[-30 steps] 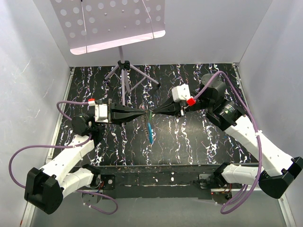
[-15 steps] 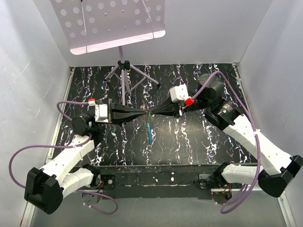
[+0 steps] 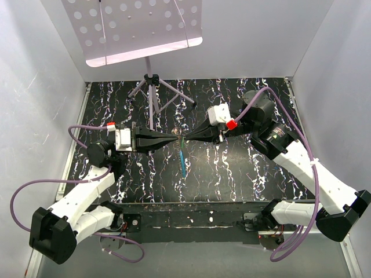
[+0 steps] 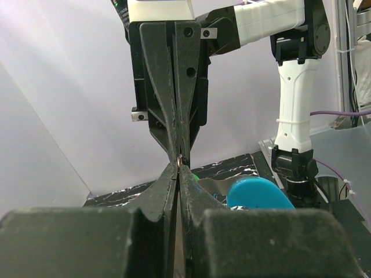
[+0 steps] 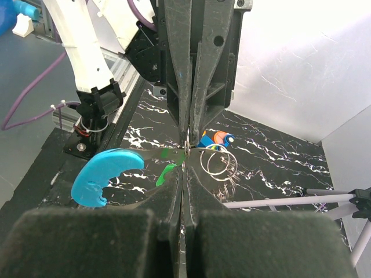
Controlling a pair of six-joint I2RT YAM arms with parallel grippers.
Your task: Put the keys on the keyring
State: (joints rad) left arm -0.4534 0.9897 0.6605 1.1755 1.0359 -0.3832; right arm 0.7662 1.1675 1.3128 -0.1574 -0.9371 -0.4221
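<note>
Evidently left gripper [image 3: 175, 138] and right gripper [image 3: 188, 139], both pinched shut, meet tip to tip, holding key [image 5: 166, 172] and keyring [image 5: 107, 174] together there for threading, which grips which being indiscernible.

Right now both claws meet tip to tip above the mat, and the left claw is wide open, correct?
Not quite. The left claw is shut, its fingers pressed together, as the left wrist view shows. The rest holds: it meets the right claw tip to tip above the mat.

Left gripper [image 3: 175, 138] and right gripper [image 3: 188, 139] meet tip to tip at centre — keyring [image 3: 183, 162] just nearer, tripod stand [image 3: 152, 92] behind.
</note>
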